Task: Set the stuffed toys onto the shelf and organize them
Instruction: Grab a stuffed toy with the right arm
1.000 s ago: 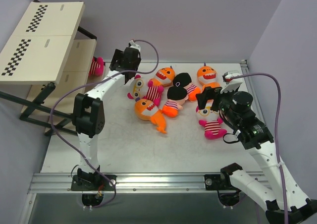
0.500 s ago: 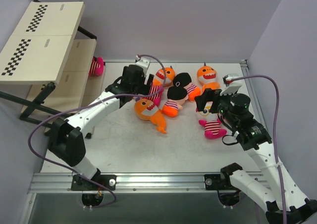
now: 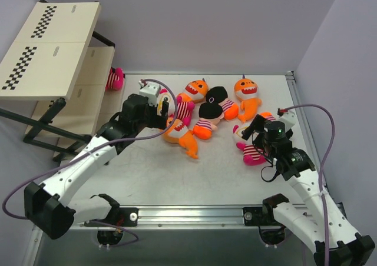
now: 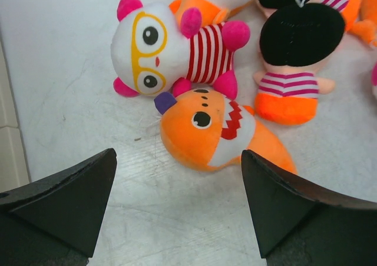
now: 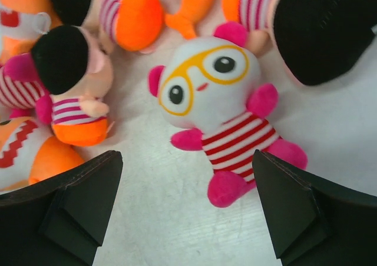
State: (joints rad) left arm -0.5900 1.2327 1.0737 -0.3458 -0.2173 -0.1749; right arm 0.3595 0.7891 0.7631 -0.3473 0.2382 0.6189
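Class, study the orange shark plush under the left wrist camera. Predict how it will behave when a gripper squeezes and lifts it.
The orange shark looks like stuffed fabric, so it will probably squash when squeezed rather than resist. Its tapering tail may droop when lifted. Lying flat on the table, it seems unlikely to roll.

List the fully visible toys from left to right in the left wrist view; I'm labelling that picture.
goggle-eyed striped doll → orange shark → black-headed doll
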